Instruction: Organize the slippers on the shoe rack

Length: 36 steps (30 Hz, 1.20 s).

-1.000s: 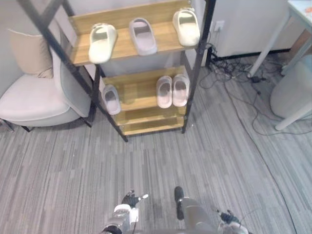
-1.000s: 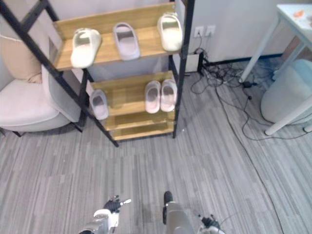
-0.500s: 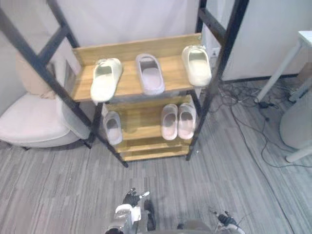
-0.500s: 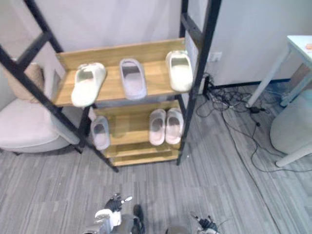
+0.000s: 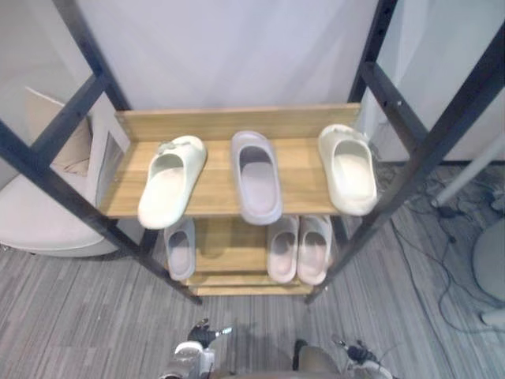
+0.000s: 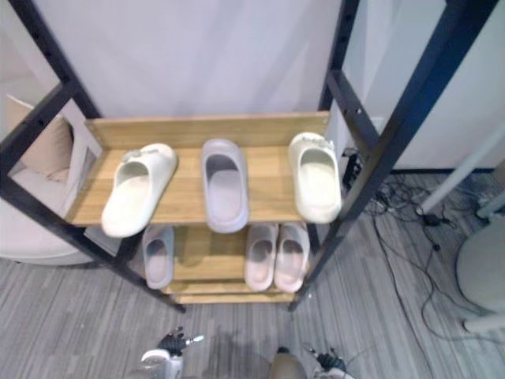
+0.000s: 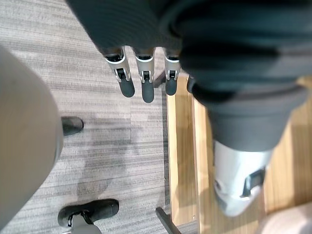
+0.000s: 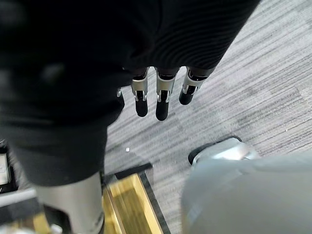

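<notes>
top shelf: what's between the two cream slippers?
One pale lilac slipper, lying apart from both the left cream slipper and the right cream slipper. Both eye views show it.

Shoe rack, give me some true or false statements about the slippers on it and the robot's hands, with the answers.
1. The upper shelf holds three slippers. True.
2. The middle one there is cream. False: a lavender slipper lies between two cream slippers.
3. The lower shelf holds a pair on the right and a single slipper on the left. True.
4. One hand grips a slipper. False: left hand and right hand have straight fingers, holding nothing.
</notes>
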### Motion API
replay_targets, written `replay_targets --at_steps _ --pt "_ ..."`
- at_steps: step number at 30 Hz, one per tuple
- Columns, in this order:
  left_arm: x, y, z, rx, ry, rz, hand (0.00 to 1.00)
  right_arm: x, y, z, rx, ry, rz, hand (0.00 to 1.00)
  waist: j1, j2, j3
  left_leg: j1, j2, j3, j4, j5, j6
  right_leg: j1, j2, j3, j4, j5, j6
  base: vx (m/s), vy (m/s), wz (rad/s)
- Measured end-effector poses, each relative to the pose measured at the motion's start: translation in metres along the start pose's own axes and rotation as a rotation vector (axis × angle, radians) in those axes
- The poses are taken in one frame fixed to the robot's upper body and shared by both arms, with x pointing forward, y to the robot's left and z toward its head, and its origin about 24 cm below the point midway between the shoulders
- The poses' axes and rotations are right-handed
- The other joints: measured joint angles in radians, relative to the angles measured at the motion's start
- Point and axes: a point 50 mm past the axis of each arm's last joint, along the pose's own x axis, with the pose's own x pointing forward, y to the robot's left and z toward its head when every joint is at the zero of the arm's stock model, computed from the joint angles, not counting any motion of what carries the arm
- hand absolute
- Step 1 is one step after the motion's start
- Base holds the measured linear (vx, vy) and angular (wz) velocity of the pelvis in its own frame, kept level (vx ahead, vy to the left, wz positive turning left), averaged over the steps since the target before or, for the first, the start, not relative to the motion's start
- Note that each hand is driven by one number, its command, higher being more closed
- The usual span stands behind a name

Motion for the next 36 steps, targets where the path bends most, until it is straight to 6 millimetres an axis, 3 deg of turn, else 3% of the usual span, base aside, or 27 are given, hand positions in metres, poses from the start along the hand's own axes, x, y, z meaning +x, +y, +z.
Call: replay_targets --at_steps 6,16,18,22,25,29,36 --pt "0.0 0.005 -0.005 -0.035 0.021 0.015 0.0 -0.003 -0.019 -0.015 -0.015 0.042 -0.046 0.0 -0.006 -0.005 -0.006 0.026 0.017 -0.052 -0.001 0.012 -0.017 0.111 0.02 -0.021 -0.141 0.049 -0.002 0.06 -0.039 0.07" --pt "-0.001 0.029 -0.01 -0.015 0.032 0.075 0.0 -0.003 -0.012 -0.019 -0.004 0.053 -0.031 0.0 -0.006 -0.031 0.0 0.007 -0.002 -0.07 -0.067 0.003 -0.023 0.157 0.003 -0.037 -0.333 0.191 0.022 -0.09 0.053 0.07" --pt "-0.002 0.034 -0.013 -0.008 0.041 0.09 0.0 -0.003 -0.006 -0.016 -0.022 0.033 -0.013 0.0 -0.004 -0.042 0.001 -0.005 -0.006 -0.066 -0.055 0.003 -0.023 0.157 -0.003 -0.031 -0.357 0.214 0.02 -0.15 0.01 -0.14" --pt "-0.002 0.035 -0.012 0.042 0.04 0.088 0.0 -0.012 0.0 0.018 -0.06 -0.189 0.029 0.0 -0.014 -0.044 0.0 -0.02 -0.01 -0.055 -0.052 -0.004 -0.032 0.145 -0.006 -0.017 -0.378 0.231 0.022 -0.09 -0.009 -0.12" --pt "-0.002 0.03 -0.011 0.052 0.031 0.077 0.0 -0.033 -0.003 0.055 -0.059 -0.42 0.043 0.0 -0.024 -0.043 -0.001 -0.024 -0.004 -0.05 -0.053 -0.006 -0.036 0.136 0.001 -0.012 -0.378 0.231 0.021 -0.02 -0.023 -0.09" --pt "-0.002 0.026 -0.01 0.074 0.02 0.072 0.0 -0.091 -0.005 0.1 -0.087 -0.776 0.055 0.0 -0.031 -0.031 -0.012 -0.035 0.013 -0.048 -0.054 -0.008 -0.054 0.122 0.017 -0.008 -0.377 0.229 0.018 0.03 -0.021 -0.05" --pt "-0.002 0.013 -0.008 0.147 0.0 0.036 0.0 -0.164 0.012 0.136 -0.139 -1.165 0.117 0.0 -0.042 -0.024 -0.014 -0.016 0.012 -0.048 -0.051 0.002 -0.052 0.111 0.024 -0.005 -0.324 0.203 0.013 0.07 0.013 -0.02"
